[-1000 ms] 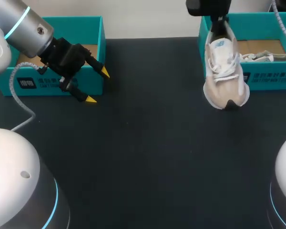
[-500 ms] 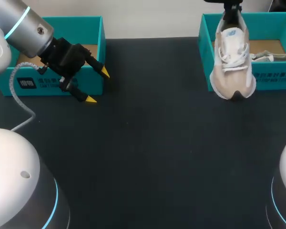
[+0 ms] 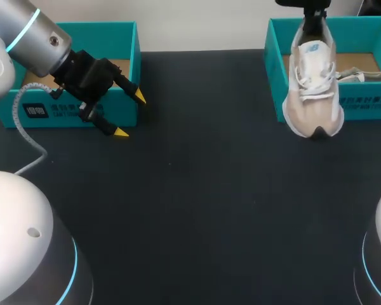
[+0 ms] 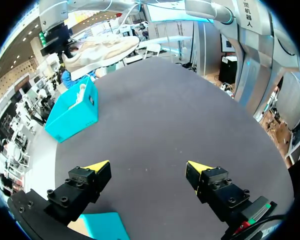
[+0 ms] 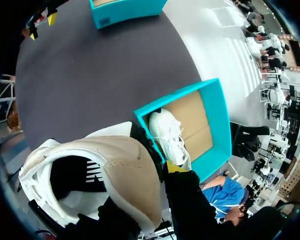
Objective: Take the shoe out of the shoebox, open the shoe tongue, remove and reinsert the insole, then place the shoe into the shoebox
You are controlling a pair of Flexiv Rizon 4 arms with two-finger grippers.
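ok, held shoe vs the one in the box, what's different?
The held shoe hangs toe-down in the right gripper, off the table; the boxed shoe lies inside the right shoebox. The held shoe is gripped at the heel; the boxed shoe is untouched. Both have white laces.

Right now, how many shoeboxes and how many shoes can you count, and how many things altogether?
Shoeboxes: 2 (left shoebox, right shoebox)
Shoes: 2 (lifted shoe, second shoe lying inside the right shoebox)
Total: 4
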